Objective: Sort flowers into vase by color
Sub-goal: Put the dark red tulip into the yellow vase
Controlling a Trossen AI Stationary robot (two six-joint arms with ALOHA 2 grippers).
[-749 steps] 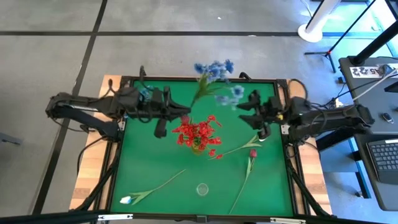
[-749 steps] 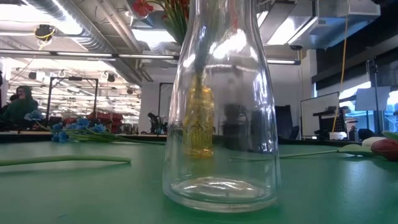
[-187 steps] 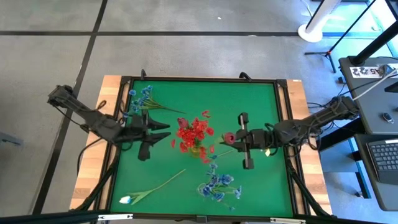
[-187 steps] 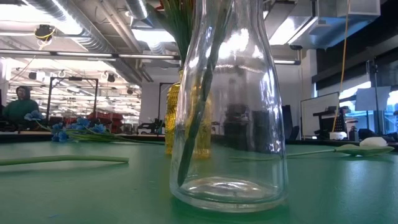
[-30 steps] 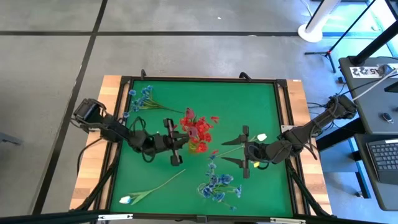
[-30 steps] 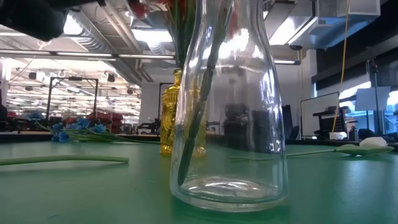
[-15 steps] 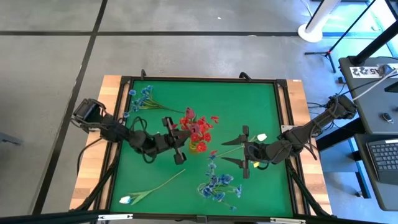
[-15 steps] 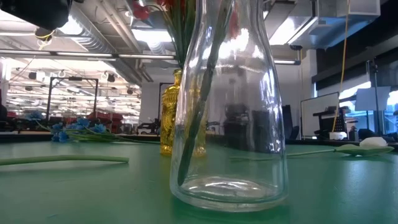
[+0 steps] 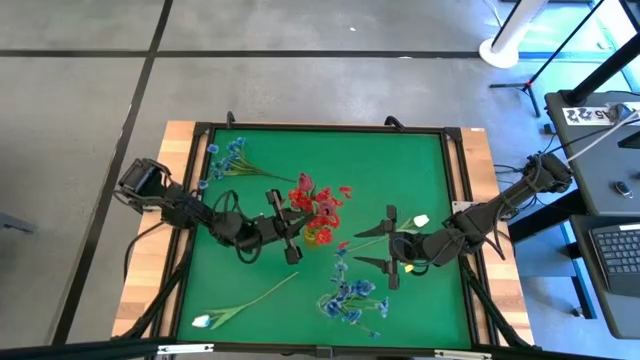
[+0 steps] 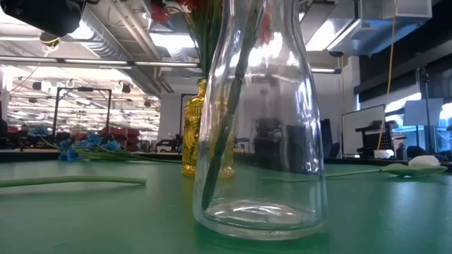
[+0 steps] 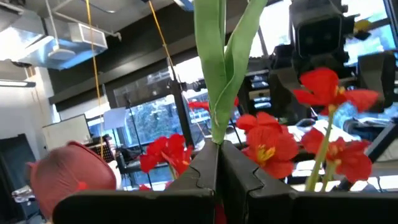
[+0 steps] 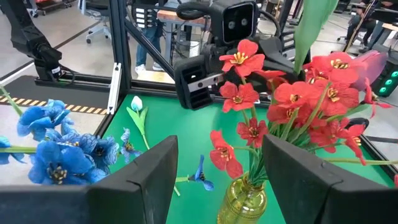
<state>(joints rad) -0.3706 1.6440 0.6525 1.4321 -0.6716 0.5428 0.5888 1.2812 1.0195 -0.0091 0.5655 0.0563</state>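
My left gripper [image 9: 287,232] stands just left of the yellow vase [image 9: 316,236] of red blossoms [image 9: 318,207] and is shut on a green stem [image 11: 219,74]. A pink bud [image 11: 70,176] shows close beside its fingers. My right gripper [image 9: 386,250] is open to the right of that vase, above the white tulip's stem [image 9: 372,240], which lies on the table. In the right wrist view the open gripper [image 12: 221,180] faces the red blossoms [image 12: 298,99]. Blue sprays [image 9: 348,297] stand in the clear vase [image 10: 258,120]. My left gripper pinches the green stem between its two fingers, at the place where long leaves wrap it [image 11: 217,135]. The fingers [image 11: 202,168] come level from the table's left side and lie across the stem. The stem is lifted clear of the table among the red blossoms.
One blue spray [image 9: 228,158] lies near the far left corner. A white-budded flower [image 9: 245,302] lies near the near left corner. The white tulip bud [image 9: 421,219] rests right of the yellow vase. The clear vase stands close to the near edge.
My left gripper has edged toward the yellow vase, carrying the stem with it and staying shut. My right gripper has shifted slightly toward the table's left, still open.
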